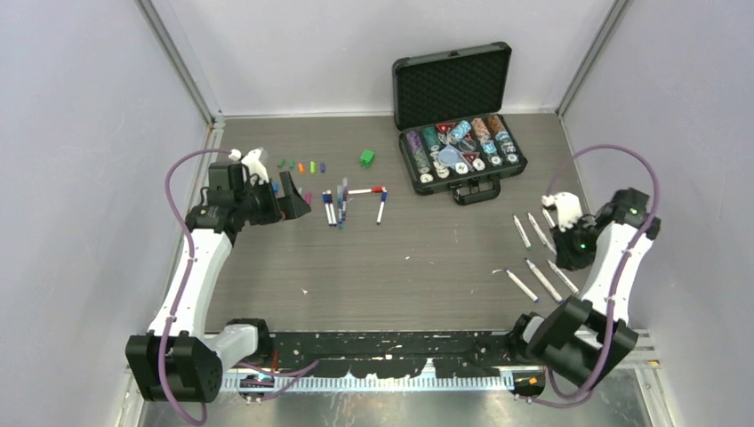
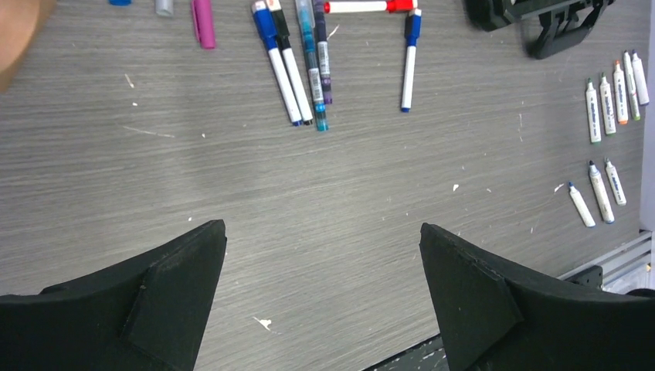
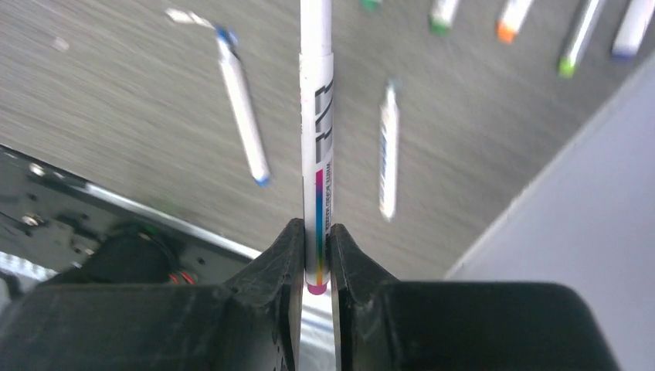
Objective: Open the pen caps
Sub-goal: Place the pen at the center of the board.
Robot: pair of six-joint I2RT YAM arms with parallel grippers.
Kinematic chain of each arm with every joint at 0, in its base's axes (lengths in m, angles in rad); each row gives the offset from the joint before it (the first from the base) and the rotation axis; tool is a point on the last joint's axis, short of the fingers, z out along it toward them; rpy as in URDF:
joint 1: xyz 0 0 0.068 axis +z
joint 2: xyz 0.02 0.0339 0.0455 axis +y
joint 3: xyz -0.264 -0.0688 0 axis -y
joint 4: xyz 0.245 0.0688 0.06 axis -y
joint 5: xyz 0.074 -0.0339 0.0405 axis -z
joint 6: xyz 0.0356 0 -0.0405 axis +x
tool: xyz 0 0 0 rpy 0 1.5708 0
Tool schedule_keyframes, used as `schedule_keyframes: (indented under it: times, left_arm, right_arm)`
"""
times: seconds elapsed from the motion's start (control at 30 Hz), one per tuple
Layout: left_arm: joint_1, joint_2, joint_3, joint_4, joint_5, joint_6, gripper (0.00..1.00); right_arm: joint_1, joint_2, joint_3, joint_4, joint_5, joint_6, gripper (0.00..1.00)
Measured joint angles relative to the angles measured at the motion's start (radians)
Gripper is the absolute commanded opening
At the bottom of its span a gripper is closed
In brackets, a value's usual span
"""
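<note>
Where both arms stand: above the table (image 1: 418, 258).
Right gripper (image 3: 317, 259): jaws clamped on white pen (image 3: 317, 116) at its pink end.
Left gripper (image 2: 321, 226): jaws wide apart, empty.

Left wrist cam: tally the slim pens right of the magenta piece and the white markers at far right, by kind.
Slim coloured-cap plastic pens, centre: 6
White-barrelled markers, far right: 8 (upper row 5, lower row 3)
Total: 14
</note>
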Motion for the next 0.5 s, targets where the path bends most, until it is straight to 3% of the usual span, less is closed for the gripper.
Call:
schedule_keyframes:
  times: [0.23,0.5]
  left_arm:
    - [0.000,-0.002,-0.023,0.014,0.013,0.000,1.00]
    - [0.000,0.009,-0.023,0.014,0.013,0.000,1.00]
  right_arm:
    - [-0.257,0.200,0.056,-0.001,0.112,-0.254,0.03]
    - [-0.274,0.262,-0.001,0.146,0.224,-0.372,0.04]
